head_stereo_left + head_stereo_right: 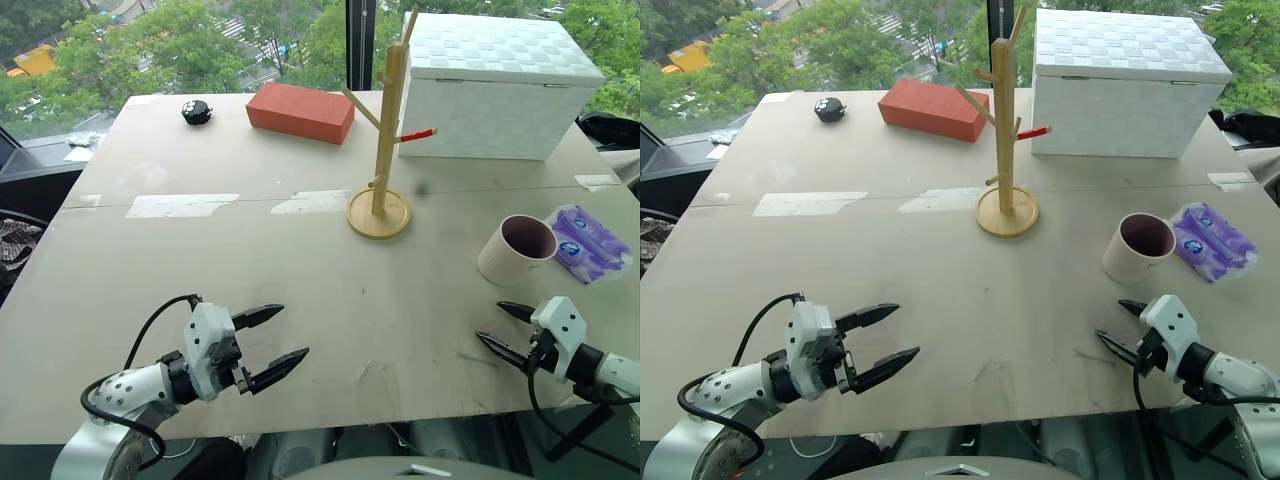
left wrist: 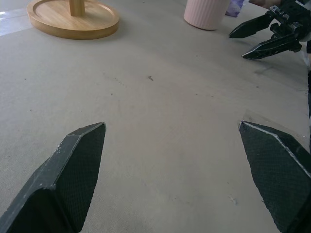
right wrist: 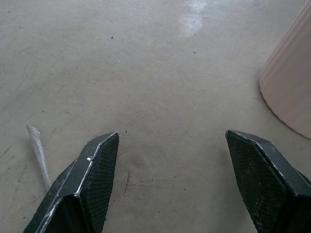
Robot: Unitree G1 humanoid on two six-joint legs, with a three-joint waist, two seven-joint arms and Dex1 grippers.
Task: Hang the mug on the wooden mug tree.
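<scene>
No step is complete yet. The mug point(image 1: 517, 249) stands near the tabletop's right edge, unhung. The wooden mug tree point(image 1: 381, 150) stands mid-table with bare pegs. Your right gripper point(image 1: 503, 330) and left gripper point(image 1: 272, 345) are spread wide, empty. You must grasp, lift and hang.

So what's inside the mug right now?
The mug looks empty: its dark inner wall shows, with nothing sticking out. The slanted view hides the very bottom.
</scene>
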